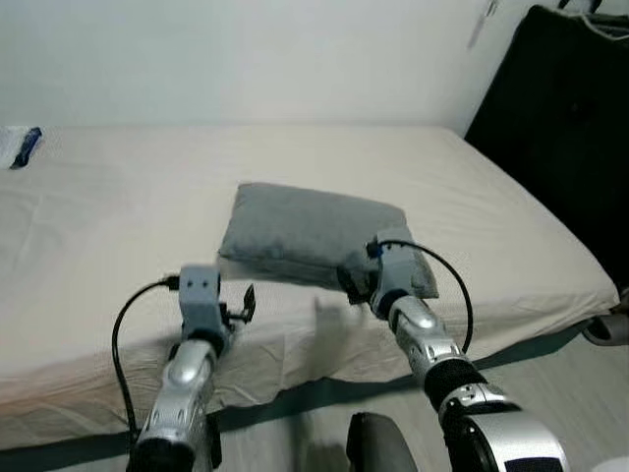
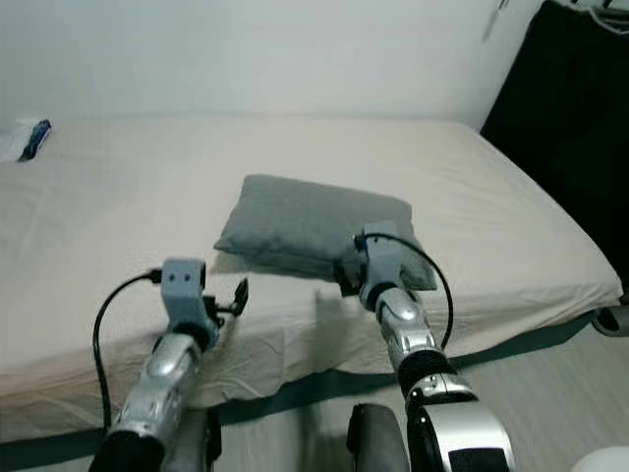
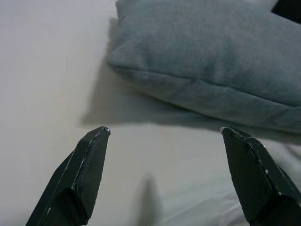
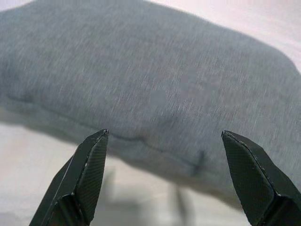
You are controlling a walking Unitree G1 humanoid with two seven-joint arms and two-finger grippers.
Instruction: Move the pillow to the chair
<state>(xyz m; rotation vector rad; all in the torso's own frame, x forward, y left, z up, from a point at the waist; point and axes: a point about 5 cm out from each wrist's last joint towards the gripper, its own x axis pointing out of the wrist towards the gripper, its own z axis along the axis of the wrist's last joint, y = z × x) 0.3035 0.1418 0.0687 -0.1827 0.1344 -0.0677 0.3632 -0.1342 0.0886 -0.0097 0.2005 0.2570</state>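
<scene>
A grey pillow [image 1: 313, 231] lies flat in the middle of a bed [image 1: 118, 226] covered with a beige sheet. My right gripper [image 4: 164, 133] is open just in front of the pillow's near edge, at its right corner, with its fingers spread wide toward the seam. My left gripper [image 3: 164, 131] is also open and holds nothing. It hovers over the sheet, short of the pillow's [image 3: 211, 61] near left corner.
A small blue object [image 1: 28, 146] lies at the bed's far left. A tall black shape [image 1: 570, 128] stands to the right of the bed. The bed's front edge [image 1: 295, 379] is just below my arms, with pale floor [image 1: 560, 374] at lower right.
</scene>
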